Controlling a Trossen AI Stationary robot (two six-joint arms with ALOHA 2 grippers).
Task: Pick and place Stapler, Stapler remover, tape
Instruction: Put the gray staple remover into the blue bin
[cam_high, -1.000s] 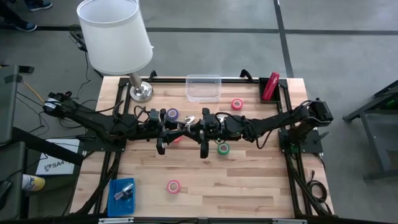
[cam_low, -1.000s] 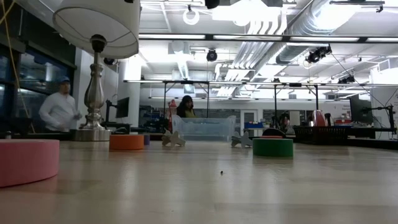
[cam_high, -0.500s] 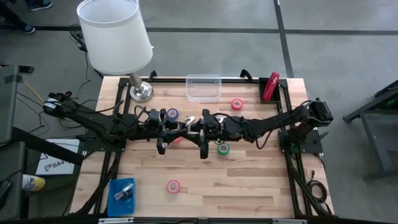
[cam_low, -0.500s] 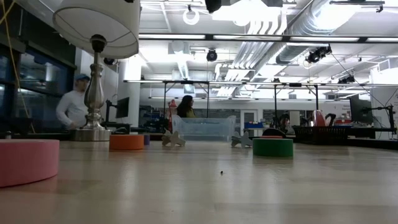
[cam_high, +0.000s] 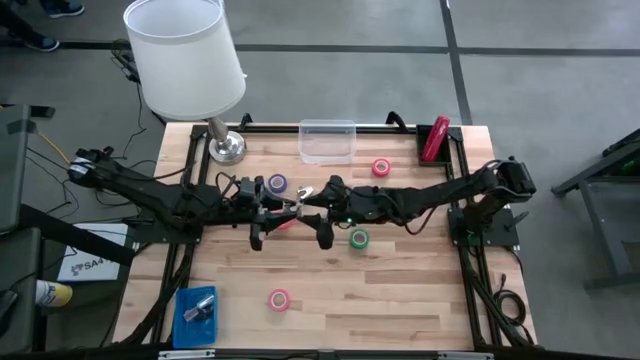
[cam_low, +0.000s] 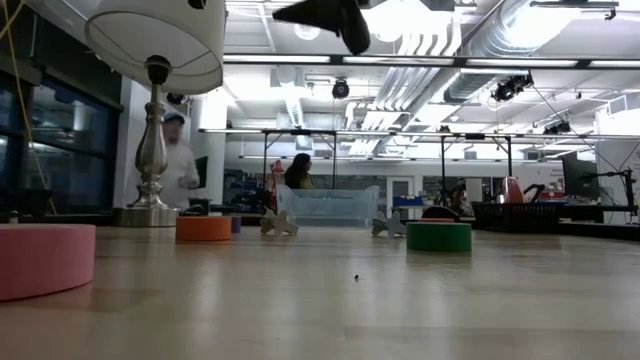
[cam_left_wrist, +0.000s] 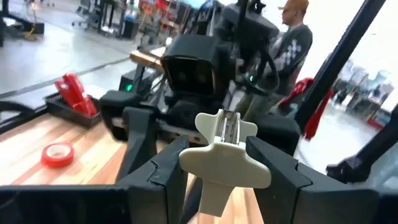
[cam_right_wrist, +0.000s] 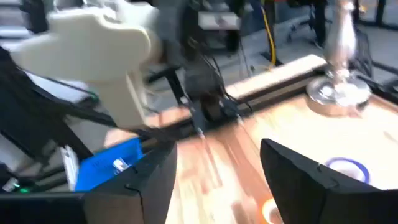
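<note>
A cream stapler remover (cam_left_wrist: 222, 155) hangs above the table's middle (cam_high: 301, 195), with my left gripper (cam_left_wrist: 221, 183) shut on it. My right gripper (cam_right_wrist: 217, 180) faces it from the table's right (cam_high: 322, 192). It stands open with nothing between its fingers, and the remover (cam_right_wrist: 99, 46) is a short way ahead of it. The red stapler (cam_high: 434, 138) stands in a dark holder at the far right corner. Tape rolls lie flat on the table: purple (cam_high: 277, 184), red (cam_high: 381, 167), green (cam_high: 359, 238) and pink (cam_high: 279, 298). My left gripper pinches the stapler remover by its wide cream grip wings (cam_left_wrist: 219, 168) between the two fingers (cam_left_wrist: 163, 180). The fingers come level from the table's left. The remover's metal claw end (cam_left_wrist: 227, 127) points away toward my right arm. It is lifted clear of the table.
A clear bin (cam_high: 327, 141) sits at the far middle, a lamp (cam_high: 185, 60) at the far left, and a blue tray (cam_high: 195, 312) with a silvery piece at the near left corner. The low view shows two more cream claw pieces (cam_low: 279, 224) before the bin. A person moves in the room behind.
My right gripper has opened, let go of the stapler remover and moved down a little. The remover stays where it was, in my left gripper.
</note>
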